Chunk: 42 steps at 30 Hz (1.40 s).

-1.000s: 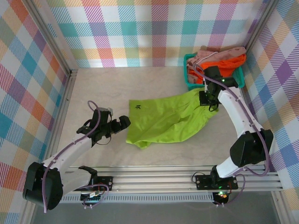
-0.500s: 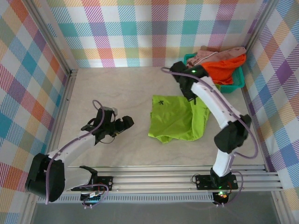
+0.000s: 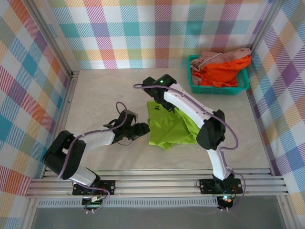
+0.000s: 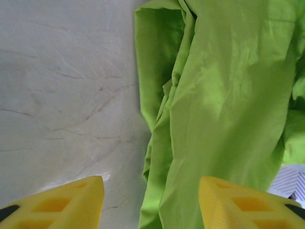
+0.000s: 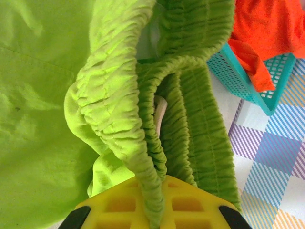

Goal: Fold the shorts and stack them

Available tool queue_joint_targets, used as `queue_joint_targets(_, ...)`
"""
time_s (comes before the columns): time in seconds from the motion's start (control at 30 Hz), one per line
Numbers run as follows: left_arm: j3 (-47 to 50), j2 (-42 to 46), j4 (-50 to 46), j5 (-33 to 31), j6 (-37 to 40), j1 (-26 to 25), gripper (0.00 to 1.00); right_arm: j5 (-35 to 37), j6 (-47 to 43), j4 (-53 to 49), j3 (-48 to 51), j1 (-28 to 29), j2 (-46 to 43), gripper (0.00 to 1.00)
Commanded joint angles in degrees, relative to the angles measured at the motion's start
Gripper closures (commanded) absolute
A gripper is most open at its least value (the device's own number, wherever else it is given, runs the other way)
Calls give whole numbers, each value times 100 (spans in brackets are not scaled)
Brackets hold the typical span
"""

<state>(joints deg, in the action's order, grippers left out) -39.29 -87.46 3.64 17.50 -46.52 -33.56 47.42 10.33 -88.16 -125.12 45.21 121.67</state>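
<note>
Between the right gripper's (image 5: 152, 202) pinched fingers sits the waistband (image 5: 143, 119) of the green shorts (image 4: 228, 95); the left gripper's (image 4: 151, 200) parted fingers straddle their edge. The green pair is already folded leg over leg; the orange shorts (image 3: 226, 69) and pink shorts (image 3: 217, 56) lie in the basket (image 3: 219, 89).

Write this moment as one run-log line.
right gripper: shut on lime green shorts waistband | left gripper: open, astride shorts' edge | orange shorts: in basket

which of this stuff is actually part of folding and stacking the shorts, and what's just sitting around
For the job:
lime green shorts
orange shorts
pink shorts

Just lying about:
teal basket, holding the orange and pink pairs
table
plaid walls
</note>
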Motion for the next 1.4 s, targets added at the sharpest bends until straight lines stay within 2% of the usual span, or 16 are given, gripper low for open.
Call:
queue_joint_targets(0.0, -203, -221, 365, -54, -119, -252, 49, -52, 272, -245, -257, 64, 142, 100)
queue_joint_targets(0.3, -134, -827, 680, -274, -329, -612, 73, -1592, 620, 457, 55, 135, 58, 100)
queue_joint_targets(0.57, 1, -975, 850, -369, -472, -695, 76, -3443, 1071, 1733, 1068, 139, -236, 97)
queue_joint_targets(0.67, 39, -915, 823, -400, -463, -700, 76, -4151, 1309, 2362, 1565, 142, -342, 86)
queue_joint_targets(0.77, 137, -714, 764, -525, -478, -701, 76, -5008, 1446, 3016, 1819, 99, -574, 66)
queue_joint_targets(0.83, 249, -446, 686, -697, -532, -701, 71, -5661, 1648, 3442, 1950, -47, -898, 45)
queue_joint_targets(0.87, 295, -304, 622, -788, -558, -702, 68, -5890, 1772, 3649, 2044, -144, -1087, 39)
queue_joint_targets(0.93, 404, 61, 426, -985, -595, -698, 59, -6303, 2086, 4169, 2431, -451, -1646, 30)
queue_joint_targets(1.03, 458, 640, 9, -1152, -580, -676, 51, -6701, 2536, 4973, 3312, -986, -2586, 20)
queue_joint_targets(1.13, 256, 1250, -571, -1134, -418, -536, 36, -6935, 2928, 5638, 4347, -1486, -3408, 15)
queue_joint_targets(1.27, -540, 1743, -1340, -852, -42, -178, 24, -7140, 3196, 6134, 5452, -1840, -3916, 15)
queue_joint_targets(1.37, -1299, 1535, -1331, -291, -40, 178, 23, -7671, 3660, 6757, 6019, -1893, -3902, 15)
